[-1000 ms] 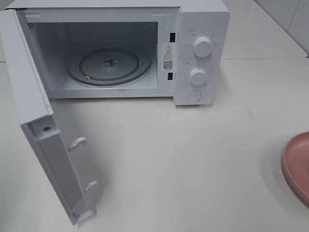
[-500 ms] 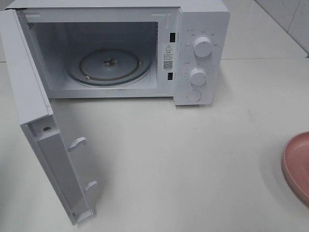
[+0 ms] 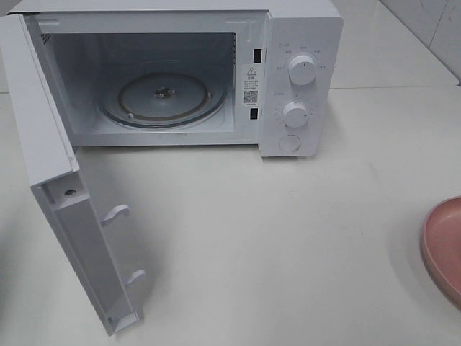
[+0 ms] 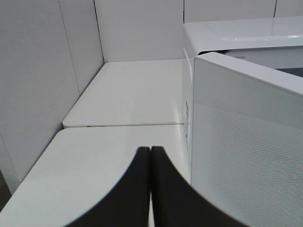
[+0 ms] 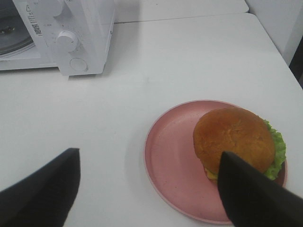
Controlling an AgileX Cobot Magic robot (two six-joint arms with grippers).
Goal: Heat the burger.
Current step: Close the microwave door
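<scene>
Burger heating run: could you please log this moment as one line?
microwave door: open | burger: on pink plate | left gripper: shut, empty | right gripper: open

You have a white table (image 3: 288, 238) carrying a white microwave (image 3: 299, 79), door swung open, and a pink plate (image 5: 170, 156). The plate lies just beneath your wide-spread right claw (image 5: 147, 189); the microwave stands well beyond it.

A white bench (image 3: 302, 245) made of two slabs with a thin seam between them meets plain white panel walls (image 4: 42, 71) at a corner, and soft even light gives only weak shadows.
</scene>
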